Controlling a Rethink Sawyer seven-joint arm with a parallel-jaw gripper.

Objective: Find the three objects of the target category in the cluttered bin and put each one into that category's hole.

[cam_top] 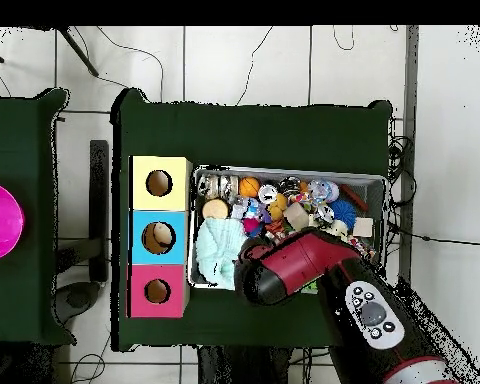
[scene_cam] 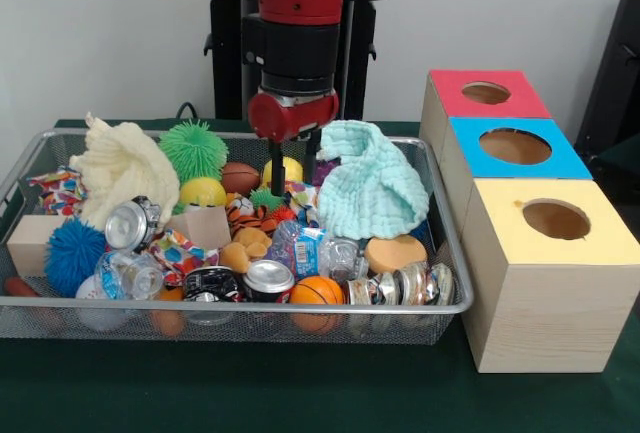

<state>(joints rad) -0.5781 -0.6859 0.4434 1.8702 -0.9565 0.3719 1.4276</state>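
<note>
A: We are searching the wire bin [scene_cam: 455,253]. Our fingers [scene_cam: 294,166] are hanging open and empty among the clutter, in front of a yellow ball [scene_cam: 288,170].

B: No target category is showing, so we are judging: lower, close on one round piece, then carry it to the wooden boxes [scene_cam: 548,273] with round holes beside the bin.

A: The mint cloth [scene_cam: 375,191] is looking soft; the cans [scene_cam: 268,279] crumpled.

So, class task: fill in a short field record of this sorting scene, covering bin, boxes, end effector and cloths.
bin: wire mesh tray, crowded with balls, cans, blocks
boxes: red, blue, yellow, one hole in each top
end effector: open, lowered among the toys at the bin's far middle, holding nothing
cloths: cream, mint
</note>
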